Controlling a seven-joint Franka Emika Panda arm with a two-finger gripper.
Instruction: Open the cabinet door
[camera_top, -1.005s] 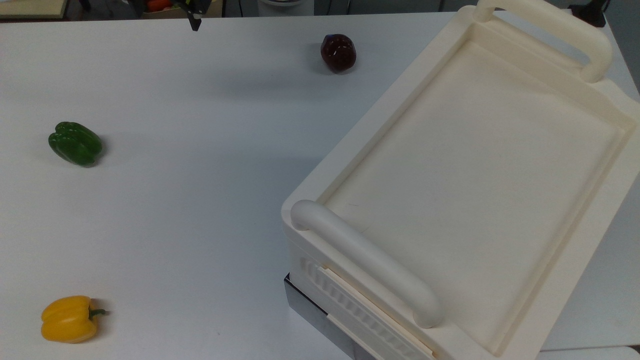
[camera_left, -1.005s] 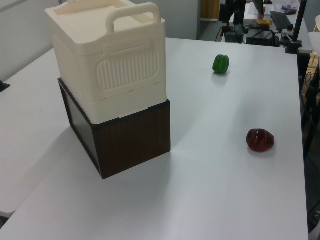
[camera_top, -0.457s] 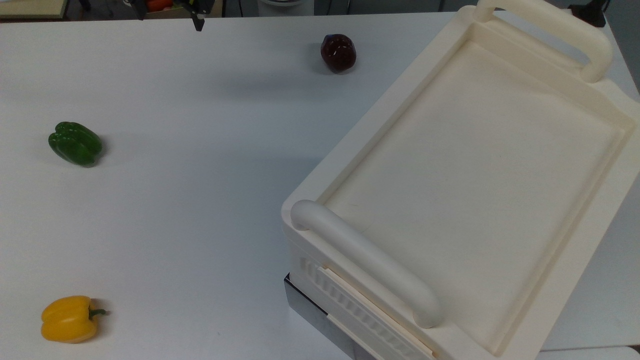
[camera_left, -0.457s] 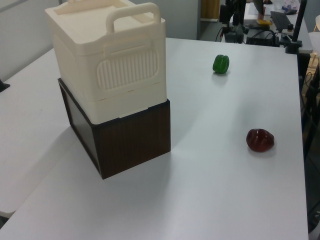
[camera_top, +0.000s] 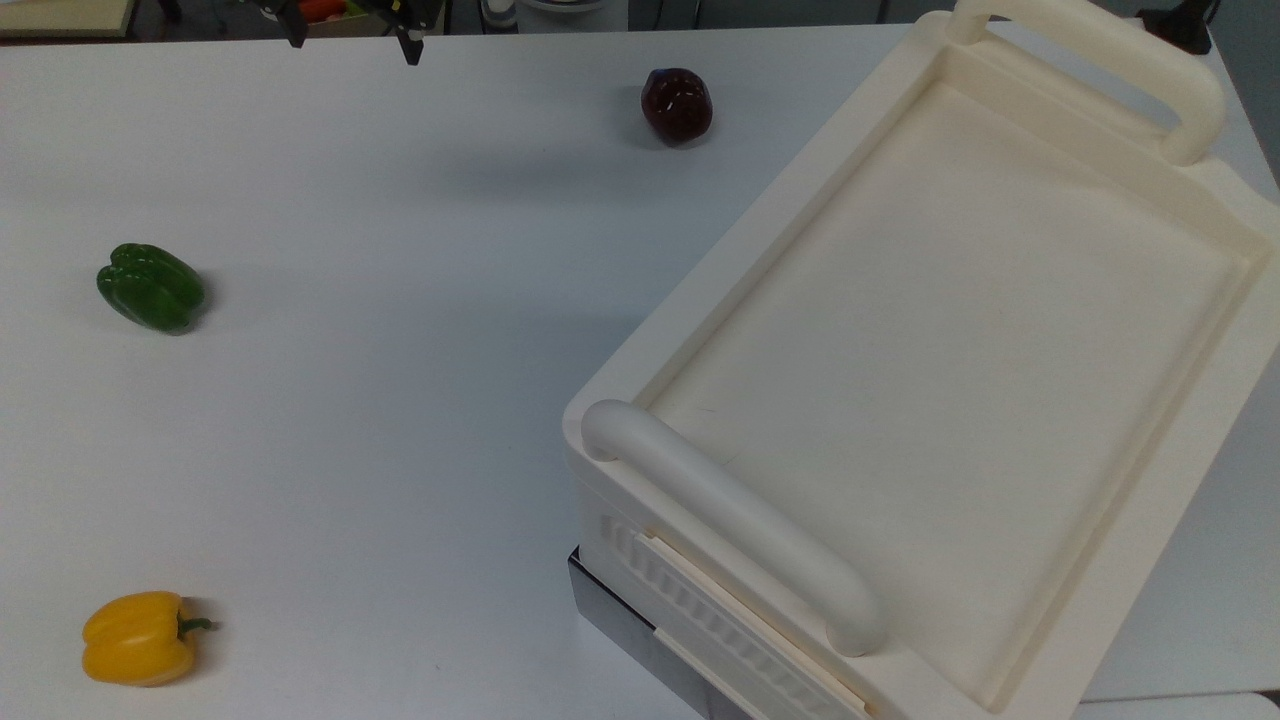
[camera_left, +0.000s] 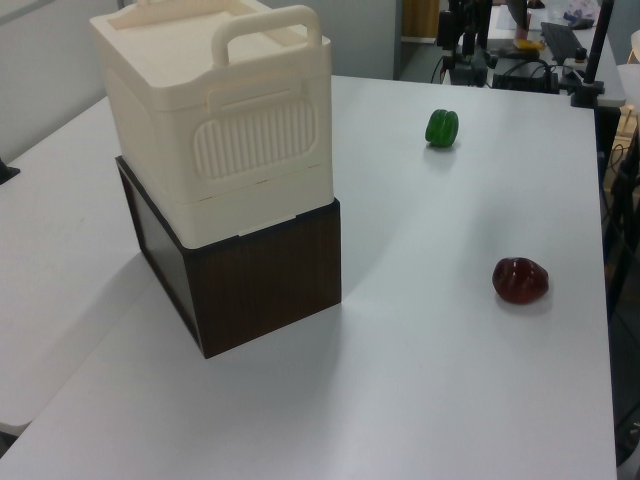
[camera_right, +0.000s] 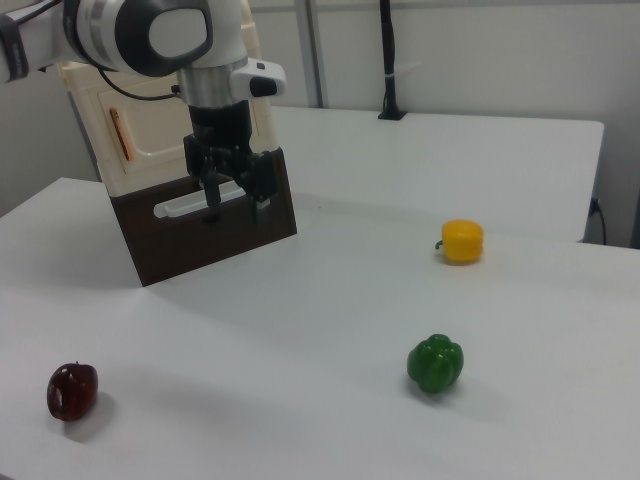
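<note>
The cabinet (camera_top: 640, 370) is a large cream-white box with two tube handles, standing on a dark brown base (camera_left: 265, 285) at the top view's right. In the right view the cabinet door (camera_right: 150, 125), a flat cream panel with a copper strip (camera_right: 117, 135), lies flat against the cabinet's side. My gripper (camera_right: 237, 203) hangs with its fingers pointing down, open and holding nothing, and overlaps the base in that view. In the top view the gripper (camera_top: 355, 45) is at the table's far edge, well left of the cabinet.
Two peppers and an apple lie on the white table: a green pepper (camera_top: 150, 287), a yellow pepper (camera_top: 138, 637) and a dark red apple (camera_top: 677, 104). A white bar (camera_right: 185, 206) runs across the dark base behind my fingers.
In the top view the gripper has shifted to the right along the table's far edge, and a second finger has come into sight. The cabinet and peppers have not moved.
</note>
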